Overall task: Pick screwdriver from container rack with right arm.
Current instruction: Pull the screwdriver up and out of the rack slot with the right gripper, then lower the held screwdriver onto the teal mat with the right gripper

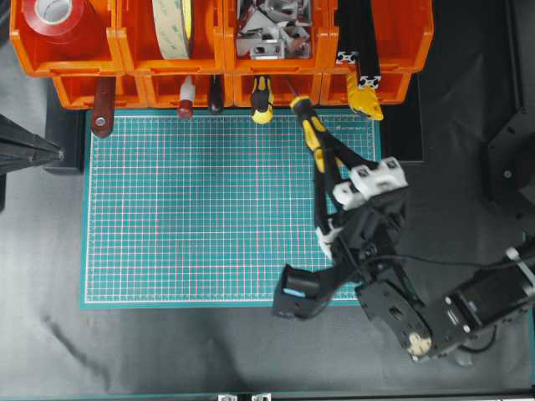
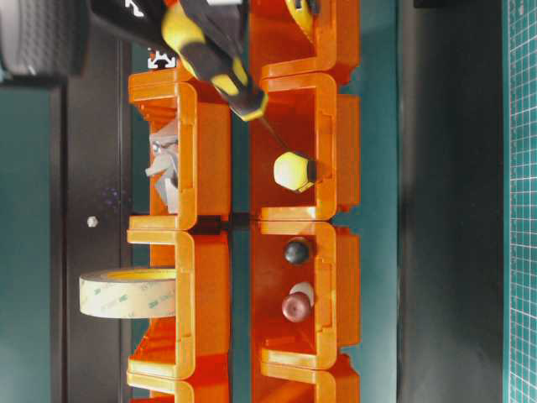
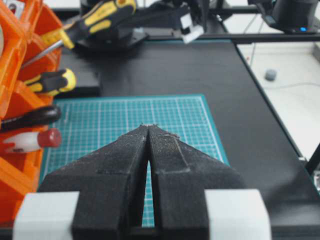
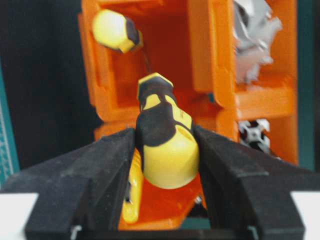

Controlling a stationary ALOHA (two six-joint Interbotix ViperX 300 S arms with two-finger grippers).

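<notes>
Screwdriver (image 1: 311,129) in right tool (image 1: 320,159), arm angled toward container rack (image 1: 84,92)

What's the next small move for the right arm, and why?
Probably keep drawing the screwdriver straight back along its shaft, away from the rack. The right pincer is clamped on its handle, but in the left wrist view the thin shaft tip looks still at the bin's edge. A sideways swing now could snag it on the orange rim or the stubby tool alongside.

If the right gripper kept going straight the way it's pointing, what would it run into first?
Probably the container rack: the right gripper, shut on the screwdriver, aims at its lower bins, near the stubby tool, though depth is unclear.
</notes>
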